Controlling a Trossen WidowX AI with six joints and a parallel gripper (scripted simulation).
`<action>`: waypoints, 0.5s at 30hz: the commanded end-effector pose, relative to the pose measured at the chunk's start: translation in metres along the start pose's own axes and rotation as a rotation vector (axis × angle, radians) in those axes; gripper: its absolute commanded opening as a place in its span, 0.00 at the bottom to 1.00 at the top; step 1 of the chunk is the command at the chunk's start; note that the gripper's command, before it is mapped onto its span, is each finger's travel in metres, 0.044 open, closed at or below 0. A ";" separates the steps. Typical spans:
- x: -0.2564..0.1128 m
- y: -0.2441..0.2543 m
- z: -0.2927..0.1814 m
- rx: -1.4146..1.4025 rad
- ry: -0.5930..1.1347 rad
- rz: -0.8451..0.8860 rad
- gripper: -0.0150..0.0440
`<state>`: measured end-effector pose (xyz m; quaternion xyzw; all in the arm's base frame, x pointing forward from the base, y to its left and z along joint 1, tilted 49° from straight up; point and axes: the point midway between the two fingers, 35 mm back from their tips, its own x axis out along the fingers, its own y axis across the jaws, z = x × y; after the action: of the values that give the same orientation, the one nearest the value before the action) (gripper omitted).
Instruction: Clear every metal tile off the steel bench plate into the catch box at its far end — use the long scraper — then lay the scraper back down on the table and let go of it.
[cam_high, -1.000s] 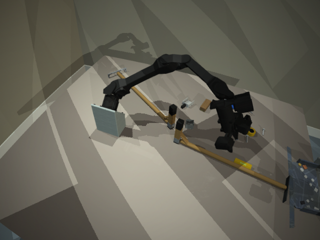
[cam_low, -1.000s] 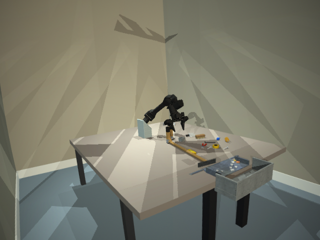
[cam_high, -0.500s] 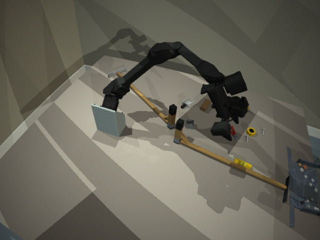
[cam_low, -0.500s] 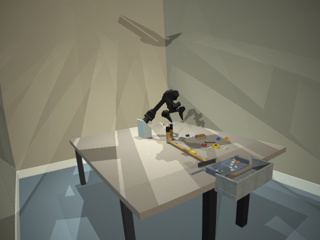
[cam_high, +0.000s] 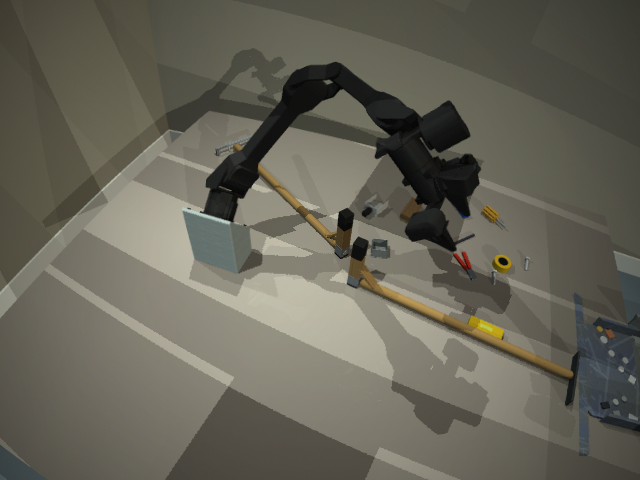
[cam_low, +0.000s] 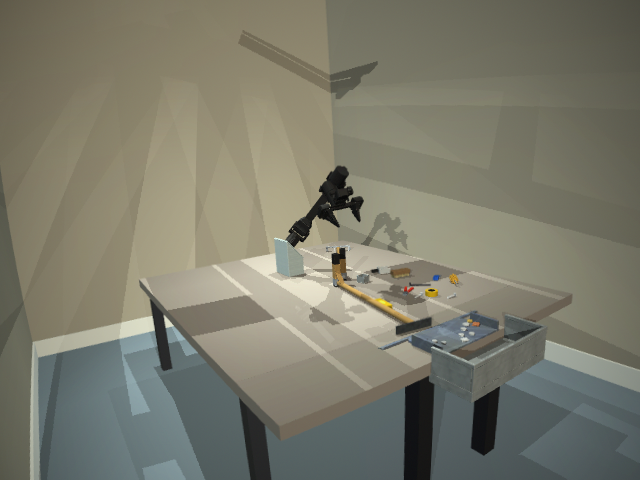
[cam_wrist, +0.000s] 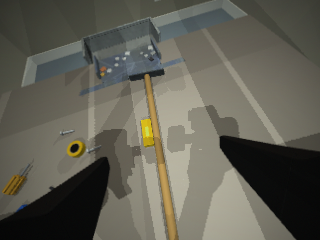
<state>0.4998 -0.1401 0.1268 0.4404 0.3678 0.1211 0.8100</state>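
Observation:
My gripper (cam_high: 461, 231) (cam_low: 348, 223) (cam_wrist: 165, 151) is open and empty, high above the table. The long scraper (cam_high: 408, 302) (cam_low: 372, 301) (cam_wrist: 162, 170) lies on the table below it, its black-topped grip standing up near the middle. Its dark blade (cam_high: 572, 379) (cam_low: 413, 326) (cam_wrist: 146, 74) stands at the near end of the steel plate (cam_high: 594, 382) (cam_low: 452, 329) (cam_wrist: 135, 62). Several small white, orange and dark tiles (cam_high: 611, 353) (cam_wrist: 127, 53) lie scattered on the plate. The grey catch box (cam_low: 501, 361) (cam_wrist: 120, 42) hangs at the plate's far end; its inside is partly hidden.
A second long tool (cam_high: 289, 196) with a toothed head lies toward the back left, its grip beside the scraper's. A yellow level (cam_high: 485, 327) (cam_wrist: 147, 132) touches or nearly touches the scraper's pole. Red pliers (cam_high: 466, 264), yellow tape (cam_low: 431, 292) and a brown block (cam_low: 400, 272) lie to one side.

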 end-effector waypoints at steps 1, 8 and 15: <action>-0.023 0.004 0.002 -0.001 -0.041 0.013 1.00; -0.054 0.005 0.002 -0.003 -0.099 0.023 1.00; -0.083 0.006 -0.001 -0.008 -0.156 0.032 1.00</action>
<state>0.4534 -0.1731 0.1621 0.4492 0.3113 0.1035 0.8310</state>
